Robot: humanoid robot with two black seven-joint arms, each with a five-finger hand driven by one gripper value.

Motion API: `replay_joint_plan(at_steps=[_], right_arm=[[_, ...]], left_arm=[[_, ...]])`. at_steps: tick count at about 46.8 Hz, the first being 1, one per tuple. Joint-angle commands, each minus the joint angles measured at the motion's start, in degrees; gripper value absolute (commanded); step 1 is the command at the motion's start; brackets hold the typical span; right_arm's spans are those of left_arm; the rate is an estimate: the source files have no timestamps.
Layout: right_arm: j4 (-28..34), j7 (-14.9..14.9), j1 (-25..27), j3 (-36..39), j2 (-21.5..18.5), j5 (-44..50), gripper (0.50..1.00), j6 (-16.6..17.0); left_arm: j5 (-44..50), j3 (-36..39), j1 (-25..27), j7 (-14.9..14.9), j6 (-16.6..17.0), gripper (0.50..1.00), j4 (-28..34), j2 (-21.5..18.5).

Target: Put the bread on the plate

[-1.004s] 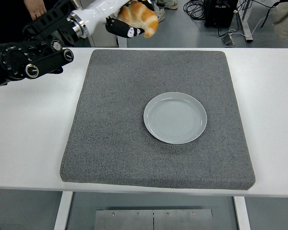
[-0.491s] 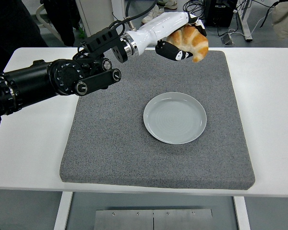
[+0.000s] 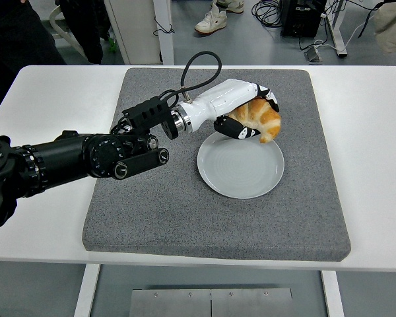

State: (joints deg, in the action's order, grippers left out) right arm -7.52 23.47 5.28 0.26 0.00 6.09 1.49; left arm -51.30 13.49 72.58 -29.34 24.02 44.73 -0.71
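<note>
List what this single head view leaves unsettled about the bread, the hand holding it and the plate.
- Croissant: its underside is hidden by the left hand, head view.
- Whether it touches the plate: no side view, so the gap cannot be judged.
- Plate's far rim: covered by hand and croissant.
- Right arm: outside the frame.

Grey mat (image 3: 185,218); perhaps sneakers (image 3: 214,16) beyond.
</note>
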Motion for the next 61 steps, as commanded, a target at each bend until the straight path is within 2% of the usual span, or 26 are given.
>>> replay_joint_plan(at_steps=[1, 24, 32, 42, 61], right_arm=[[0.0, 0.0, 0.0, 0.0, 0.0, 0.0, 1.0, 0.0], [0.0, 0.0, 0.3, 0.1, 0.0, 0.0, 1.0, 0.0], [0.0, 0.0, 0.3, 0.1, 0.0, 0.0, 1.0, 0.0], [0.0, 0.0, 0.2, 0.1, 0.0, 0.0, 1.0, 0.0], [0.0, 0.0, 0.2, 0.1, 0.0, 0.0, 1.0, 0.0]], left_arm=[[-0.1, 0.1, -1.4, -0.2, 0.3, 0.5, -0.1, 0.4], [-0.1, 2.5, -6.0, -1.9, 2.6, 0.5, -0.1, 0.7], [-0.1, 5.1, -7.0, -2.6, 4.4, 0.5, -0.1, 0.7], [-0.1, 5.1, -8.9, -3.0, 4.5, 0.5, -1.8, 0.7], [0.0, 5.1, -9.4, -3.8, 4.5, 0.5, -2.5, 0.7]])
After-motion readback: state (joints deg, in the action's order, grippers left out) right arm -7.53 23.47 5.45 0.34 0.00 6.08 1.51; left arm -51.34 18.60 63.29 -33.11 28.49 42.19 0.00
